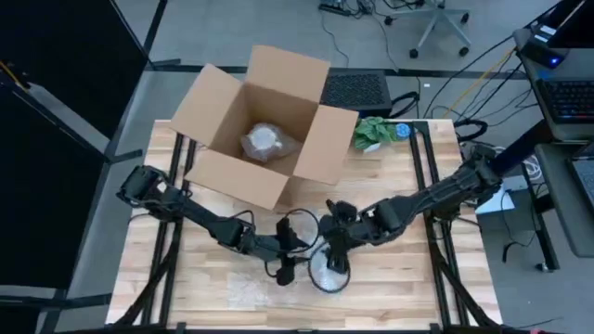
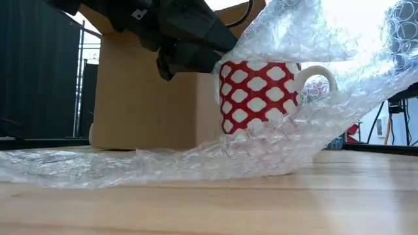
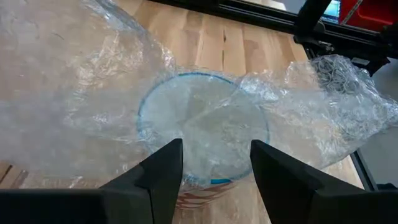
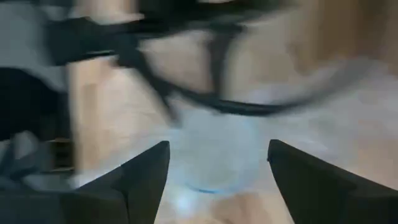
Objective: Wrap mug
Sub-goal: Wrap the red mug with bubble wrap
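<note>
A red mug with a white lattice pattern (image 2: 258, 98) stands upright on a sheet of clear bubble wrap (image 2: 196, 163) near the table's front middle (image 1: 329, 276). The wrap rises over the mug's mouth (image 3: 202, 130) and up toward the right (image 2: 385, 46). My left gripper (image 3: 214, 165) is open, just left of the mug (image 1: 284, 267), with a finger on either side of the covered rim. My right gripper (image 1: 336, 252) hovers open above the mug. Its wrist view is blurred and shows the rim (image 4: 214, 165) between the fingers. My left gripper comes at the covered mug rim (image 2: 222, 62) slanting down from the table's left; whether its fingers (image 3: 165, 171) touch the wrap I cannot tell. My right gripper is over the mug, and the blur and the wrap hide whether it touches anything.
An open cardboard box (image 1: 223, 102) stands at the back middle with a bubble-wrapped item (image 1: 266, 141) inside. It rises right behind the mug in the low view (image 2: 144, 91). A green object (image 1: 371, 132) lies at the back right. Bare wood lies along the near edge (image 1: 418, 297).
</note>
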Motion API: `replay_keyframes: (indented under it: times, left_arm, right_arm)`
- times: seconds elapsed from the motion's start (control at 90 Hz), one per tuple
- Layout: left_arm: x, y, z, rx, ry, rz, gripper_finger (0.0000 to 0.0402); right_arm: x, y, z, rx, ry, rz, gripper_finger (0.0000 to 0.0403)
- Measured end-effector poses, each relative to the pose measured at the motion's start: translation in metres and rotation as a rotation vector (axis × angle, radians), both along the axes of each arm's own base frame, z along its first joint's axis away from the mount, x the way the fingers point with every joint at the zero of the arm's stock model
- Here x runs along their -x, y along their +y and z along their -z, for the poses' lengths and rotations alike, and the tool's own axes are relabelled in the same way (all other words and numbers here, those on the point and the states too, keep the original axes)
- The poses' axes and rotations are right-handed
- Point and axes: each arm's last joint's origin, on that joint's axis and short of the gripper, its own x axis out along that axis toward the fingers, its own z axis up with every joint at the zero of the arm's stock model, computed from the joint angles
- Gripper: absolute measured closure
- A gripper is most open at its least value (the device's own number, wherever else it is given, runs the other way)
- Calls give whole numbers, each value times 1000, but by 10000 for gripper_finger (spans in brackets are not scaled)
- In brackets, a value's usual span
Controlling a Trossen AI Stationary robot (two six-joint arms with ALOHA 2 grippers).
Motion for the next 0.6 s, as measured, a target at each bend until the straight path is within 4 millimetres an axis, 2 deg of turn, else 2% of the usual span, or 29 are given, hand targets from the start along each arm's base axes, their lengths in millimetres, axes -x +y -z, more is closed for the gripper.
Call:
replay_keyframes:
  times: [0.122, 0.3, 0.378, 0.489, 0.6]
  left_arm:
    - [0, 0, 0, 0, 0, 0, 222]
    - [0, 0, 0, 0, 0, 0, 222]
    - [0, 0, 0, 0, 0, 0, 222]
    - [0, 0, 0, 0, -1, 0, 222]
    - [0, 0, 0, 1, -2, 0, 222]
  right_arm:
    - [7, 19, 8, -36, 55, -67, 204]
    - [36, 43, 14, -51, 204, 3, 250]
    - [43, 56, 21, -51, 210, 41, 261]
    - [43, 74, 38, -22, 168, 36, 275]
    - [35, 79, 56, 104, 123, 34, 288]
